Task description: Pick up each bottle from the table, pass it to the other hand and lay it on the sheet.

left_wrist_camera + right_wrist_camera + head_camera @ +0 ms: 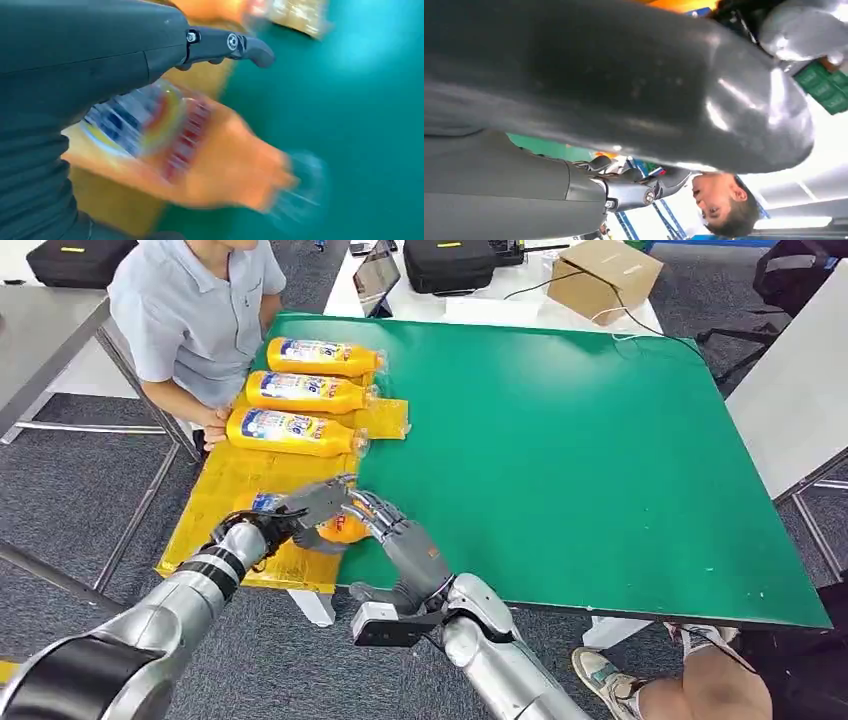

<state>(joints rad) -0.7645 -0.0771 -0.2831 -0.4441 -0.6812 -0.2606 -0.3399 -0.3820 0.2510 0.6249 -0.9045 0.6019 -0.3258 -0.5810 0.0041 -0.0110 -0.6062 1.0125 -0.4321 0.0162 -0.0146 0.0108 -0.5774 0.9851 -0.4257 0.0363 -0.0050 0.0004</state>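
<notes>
Three orange bottles (298, 390) with blue labels lie side by side on the yellow sheet (232, 480) at the table's left edge. A fourth orange bottle (343, 530) lies under my left hand at the sheet's near right corner. My right hand (392, 528) is open and empty. My left hand (300, 508) reaches over its labelled end with fingers spread and thumb out. The left wrist view shows this bottle (200, 155), blurred, under the left hand (100, 60). In the right wrist view the right hand (629, 187) has its fingers stretched out.
The green table (600, 460) stretches to the right. A person (195, 310) in a light blue shirt sits at the far left corner, a hand beside the sheet. A cardboard box (603, 275) and a black bag (462, 262) stand behind the table. A shoe (610, 675) shows at lower right.
</notes>
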